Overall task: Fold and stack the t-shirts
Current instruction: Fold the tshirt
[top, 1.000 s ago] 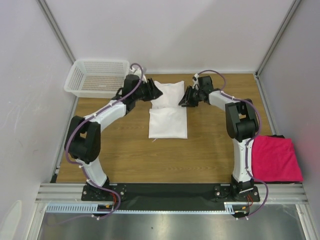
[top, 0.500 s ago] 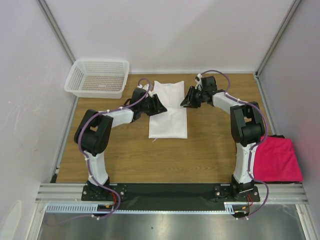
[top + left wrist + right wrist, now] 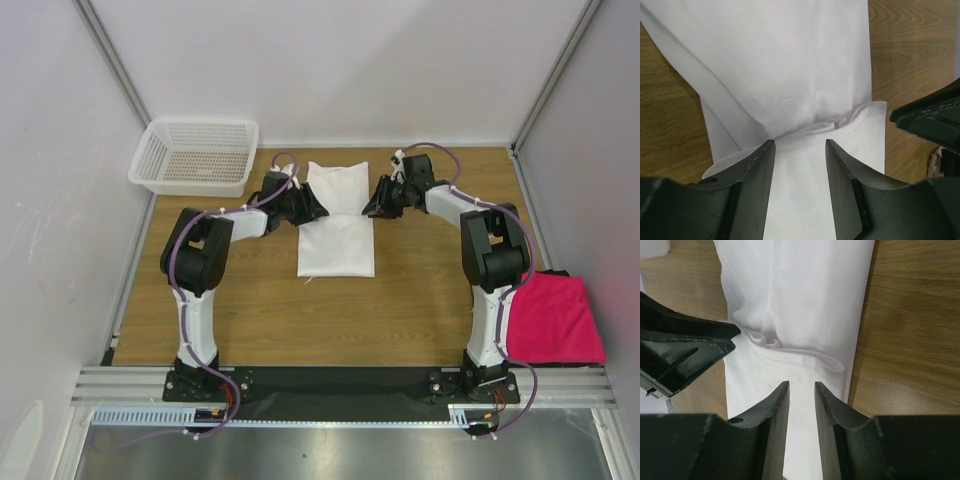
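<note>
The white t-shirt (image 3: 336,240) lies mid-table, long axis running near to far. My left gripper (image 3: 800,144) and right gripper (image 3: 801,385) flank its cross-fold, facing each other, both jaws parted on nothing; tips possibly brushing cloth, hard to tell. Neither arm is nearer.

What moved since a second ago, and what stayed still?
The left arm folded its elbow in, and the left gripper slid a little toward the near side along the white shirt's left edge. The shirt's far half lies flat, as before. No grab or let-go shows. The right gripper barely moved; the basket and the pink shirt stayed put.
</note>
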Available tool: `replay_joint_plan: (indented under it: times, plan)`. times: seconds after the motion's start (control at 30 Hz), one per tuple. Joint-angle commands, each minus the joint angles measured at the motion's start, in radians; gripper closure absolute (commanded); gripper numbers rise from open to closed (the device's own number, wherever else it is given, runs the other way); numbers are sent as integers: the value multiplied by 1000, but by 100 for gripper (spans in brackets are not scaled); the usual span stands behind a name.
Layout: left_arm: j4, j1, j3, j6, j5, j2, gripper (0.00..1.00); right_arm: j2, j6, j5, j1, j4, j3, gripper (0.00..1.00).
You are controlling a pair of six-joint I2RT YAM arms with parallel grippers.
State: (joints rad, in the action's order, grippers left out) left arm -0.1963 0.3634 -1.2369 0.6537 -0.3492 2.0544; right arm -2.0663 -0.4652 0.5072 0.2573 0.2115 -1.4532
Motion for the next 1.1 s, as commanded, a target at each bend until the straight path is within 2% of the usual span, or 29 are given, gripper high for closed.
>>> replay_joint_plan:
  times: [0.0,0.13,0.33,0.5,0.57,0.63,0.67,0.73,0.83,0.93,1.07]
  plan:
    - [-45,-11,-42,-23,-39,24,50,-3,23,-16,-4,-24,1,68]
    - [-42,-14,-53,-48,-40,23,49,-28,39,-18,-9,-17,-22,68]
    - [69,-14,-116,-133,-33,-57,48,11,102,-64,-7,74,-101,68]
    - [253,-15,-208,-210,15,-174,37,152,122,-93,-9,117,-66,64]
    - [331,-14,-214,-215,73,-235,32,188,122,-107,-6,117,-21,58]
    - [362,-14,-176,-198,95,-279,29,230,109,-119,-6,117,71,51]
    - [379,-14,-120,-186,104,-325,26,244,102,-119,-4,117,106,43]
    - [406,-9,-58,-158,116,-391,24,284,71,-113,6,118,198,34]
    - [437,5,72,-132,148,-453,23,343,34,-119,23,138,276,24]
    - [431,14,215,-92,135,-531,23,402,-21,-113,40,143,372,20]
    - [394,29,367,-34,127,-588,23,446,-69,-101,69,101,488,21]
